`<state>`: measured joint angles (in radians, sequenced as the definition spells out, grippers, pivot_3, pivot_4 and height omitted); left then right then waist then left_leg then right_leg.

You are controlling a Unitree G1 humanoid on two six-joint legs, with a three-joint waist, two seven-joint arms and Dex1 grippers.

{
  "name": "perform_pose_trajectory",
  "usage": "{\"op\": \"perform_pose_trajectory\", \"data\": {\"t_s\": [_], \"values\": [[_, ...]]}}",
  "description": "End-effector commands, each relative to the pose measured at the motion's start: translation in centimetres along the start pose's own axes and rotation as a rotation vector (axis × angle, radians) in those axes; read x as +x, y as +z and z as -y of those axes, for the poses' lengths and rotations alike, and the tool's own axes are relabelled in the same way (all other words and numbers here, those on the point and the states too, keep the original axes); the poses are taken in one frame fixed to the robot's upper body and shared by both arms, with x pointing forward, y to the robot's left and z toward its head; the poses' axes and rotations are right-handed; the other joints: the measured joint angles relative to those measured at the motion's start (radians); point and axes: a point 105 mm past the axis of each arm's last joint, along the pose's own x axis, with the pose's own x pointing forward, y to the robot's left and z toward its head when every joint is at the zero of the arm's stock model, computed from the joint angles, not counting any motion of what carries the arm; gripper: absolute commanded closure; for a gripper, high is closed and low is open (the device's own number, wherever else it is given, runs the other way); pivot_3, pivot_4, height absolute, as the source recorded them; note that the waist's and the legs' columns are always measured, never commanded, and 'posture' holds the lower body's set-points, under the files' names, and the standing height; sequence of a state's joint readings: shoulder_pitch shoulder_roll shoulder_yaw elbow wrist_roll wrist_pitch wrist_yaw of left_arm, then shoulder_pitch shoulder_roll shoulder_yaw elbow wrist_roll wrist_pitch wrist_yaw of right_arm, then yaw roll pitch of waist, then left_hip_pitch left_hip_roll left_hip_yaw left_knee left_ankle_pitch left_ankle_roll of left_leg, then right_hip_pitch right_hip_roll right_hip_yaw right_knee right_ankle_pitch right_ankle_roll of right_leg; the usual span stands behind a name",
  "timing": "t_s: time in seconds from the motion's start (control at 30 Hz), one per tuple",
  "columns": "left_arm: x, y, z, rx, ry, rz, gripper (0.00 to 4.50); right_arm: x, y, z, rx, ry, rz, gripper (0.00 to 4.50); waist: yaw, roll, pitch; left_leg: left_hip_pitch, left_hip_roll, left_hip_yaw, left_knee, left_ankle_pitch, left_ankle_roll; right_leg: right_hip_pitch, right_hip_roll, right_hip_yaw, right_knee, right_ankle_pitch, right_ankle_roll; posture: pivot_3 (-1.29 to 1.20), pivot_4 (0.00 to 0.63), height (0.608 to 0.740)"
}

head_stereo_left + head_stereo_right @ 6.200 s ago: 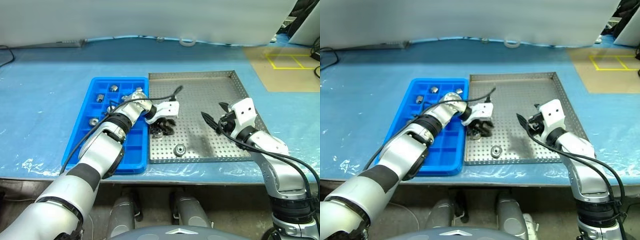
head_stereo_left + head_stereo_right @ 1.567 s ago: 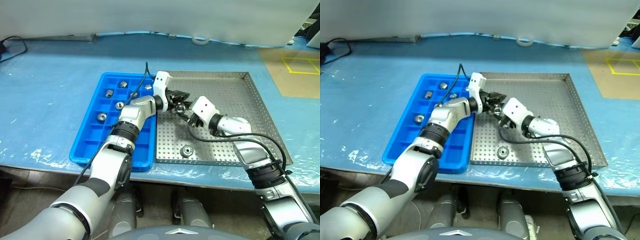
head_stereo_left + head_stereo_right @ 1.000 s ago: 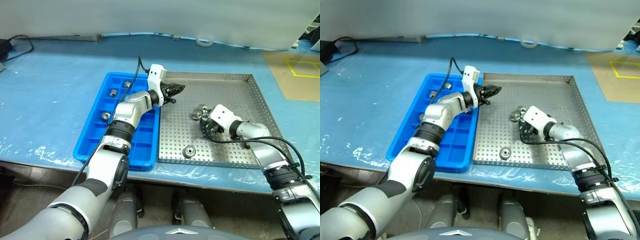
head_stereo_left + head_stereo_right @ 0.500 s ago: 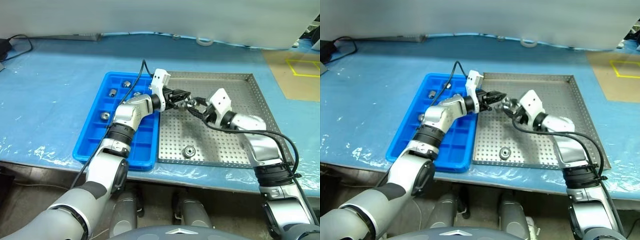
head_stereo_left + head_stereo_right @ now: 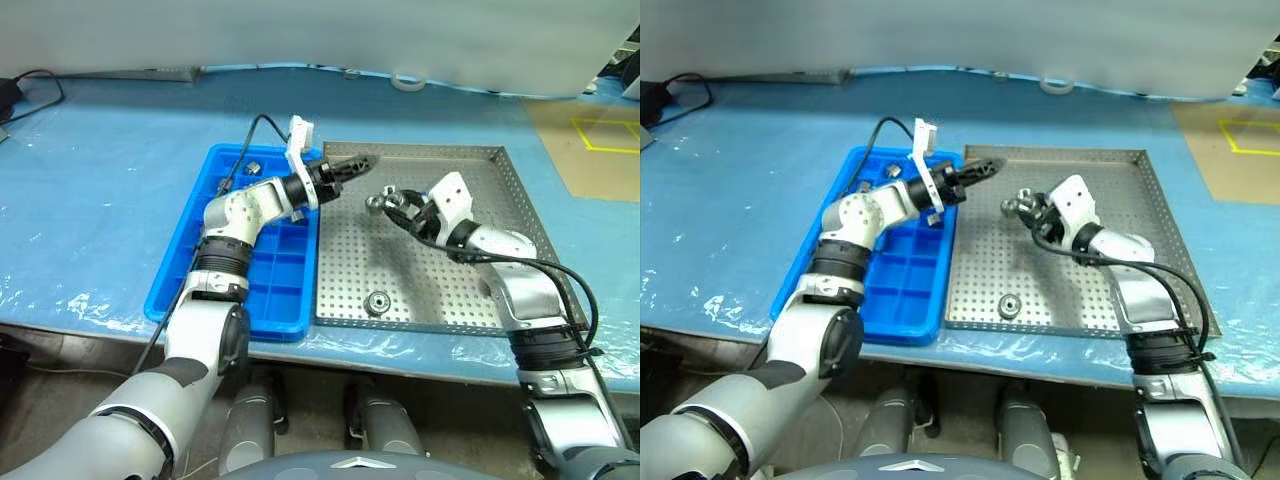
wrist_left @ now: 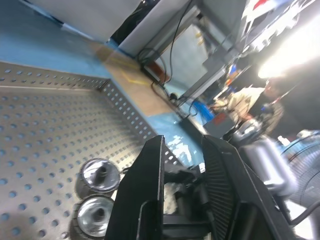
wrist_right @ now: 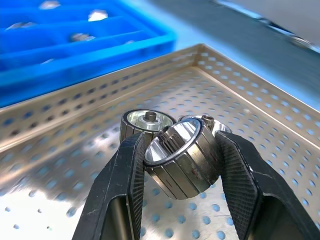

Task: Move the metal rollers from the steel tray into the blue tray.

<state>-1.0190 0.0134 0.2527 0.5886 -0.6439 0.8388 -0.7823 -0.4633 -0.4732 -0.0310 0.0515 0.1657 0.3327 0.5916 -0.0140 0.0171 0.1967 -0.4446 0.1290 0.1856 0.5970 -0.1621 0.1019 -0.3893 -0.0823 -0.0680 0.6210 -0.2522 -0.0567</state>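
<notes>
Right gripper (image 7: 172,165) jaws pinch a ribbed silvery metal roller (image 7: 182,162) above the perforated steel tray (image 5: 470,290) | left gripper (image 5: 362,161) jaws slightly apart, empty | gridded blue plastic tray (image 5: 190,290) holds rollers | one roller (image 5: 377,301) lies near the steel tray's front rim

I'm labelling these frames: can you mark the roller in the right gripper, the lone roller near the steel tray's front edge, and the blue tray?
Gripped roller (image 7: 182,157): right wrist view, its ribbed side.
Lone roller (image 5: 378,301): left eye view, its top face.
Blue tray (image 5: 172,290): left eye view, its left rim.
</notes>
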Motion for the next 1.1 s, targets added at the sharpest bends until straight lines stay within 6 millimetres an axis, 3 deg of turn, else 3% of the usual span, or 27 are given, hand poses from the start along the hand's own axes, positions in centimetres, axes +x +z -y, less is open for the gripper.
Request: {"op": "perform_pose_trajectory", "data": {"t_s": [0.03, 0.13, 0.3, 0.4, 0.5, 0.6, 0.87, 1.0, 1.1], "values": [[0.0, 0.6, 0.4, -0.062, -0.023, 0.016, 3.29, -0.7, 4.1, 2.7, 0.028, -0.099, 0.156, 2.71, 0.0, 0.0, 0.0, 0.0, 0.0, 0.001, 0.0, 0.0, 0.0, 0.0, 0.0, 0.001, 0.0, 0.0, 0.0, -0.31, 0.15, 0.74], [-0.1, 0.5, 0.1, -0.09, -0.011, 0.017, 3.29, -0.7, 5.0, 3.0, 0.017, -0.117, 0.182, 2.71, 0.001, 0.0, 0.0, -0.001, 0.0, 0.001, 0.0, -0.001, 0.001, 0.0, 0.0, 0.001, -0.001, 0.0, 0.0, -0.31, 0.15, 0.74], [-0.4, 2.5, -0.7, -0.216, 0.003, 0.143, 3.29, -0.6, 5.7, 2.4, 0.024, -0.085, 0.201, 2.71, 0.0, 0.0, 0.0, -0.004, 0.0, 0.002, 0.0, -0.001, 0.002, -0.005, 0.0, 0.001, 0.0, 0.0, 0.0, -0.31, 0.15, 0.74], [-0.2, 1.8, -0.6, -0.263, -0.013, 0.11, 3.29, -0.5, 6.1, 1.3, 0.036, -0.038, 0.218, 2.71, 0.0, 0.0, 0.0, -0.006, 0.0, 0.002, 0.0, -0.001, 0.002, -0.006, 0.0, 0.001, 0.0, 0.0, 0.0, -0.31, 0.15, 0.74], [-0.1, 0.9, -1.1, -0.264, 0.014, 0.085, 3.29, -0.5, 6.8, 1.4, 0.055, -0.047, 0.242, 2.71, 0.001, 0.0, 0.0, -0.006, 0.0, 0.002, 0.0, -0.001, 0.002, -0.007, 0.0, 0.001, 0.0, 0.0, 0.0, -0.31, 0.15, 0.74], [-0.2, 0.7, -1.4, -0.244, 0.027, 0.094, 2.69, -0.6, 7.4, 1.6, 0.061, -0.059, 0.259, 2.71, 0.001, 0.0, 0.0, -0.007, 0.0, 0.002, 0.0, -0.001, 0.002, -0.007, 0.0, 0.001, 0.001, 0.0, 0.0, -0.31, 0.15, 0.74], [-0.3, 0.6, -2.1, -0.327, 0.042, 0.124, 0.15, -0.6, 9.2, 1.5, 0.066, -0.044, 0.302, 2.71, 0.0, 0.0, 0.0, -0.007, 0.001, 0.003, 0.0, -0.001, 0.002, -0.008, 0.0, 0.001, 0.001, 0.0, 0.0, -0.31, 0.15, 0.74], [-0.2, -0.4, -1.6, -0.379, 0.006, 0.073, 0.06, -0.5, 9.9, 1.0, 0.072, -0.026, 0.321, 2.71, 0.002, 0.0, 0.0, -0.007, 0.0, 0.003, 0.0, -0.001, 0.002, -0.008, -0.001, 0.001, 0.001, 0.0, 0.0, -0.31, 0.15, 0.74], [0.0, 0.1, -1.2, -0.389, -0.013, 0.089, 0.06, -0.4, 10.0, 0.6, 0.077, -0.011, 0.322, 2.71, 0.001, 0.0, 0.0, -0.007, 0.0, 0.003, 0.001, -0.001, 0.002, -0.008, -0.001, 0.001, 0.001, 0.0, 0.0, -0.31, 0.15, 0.74]]}}
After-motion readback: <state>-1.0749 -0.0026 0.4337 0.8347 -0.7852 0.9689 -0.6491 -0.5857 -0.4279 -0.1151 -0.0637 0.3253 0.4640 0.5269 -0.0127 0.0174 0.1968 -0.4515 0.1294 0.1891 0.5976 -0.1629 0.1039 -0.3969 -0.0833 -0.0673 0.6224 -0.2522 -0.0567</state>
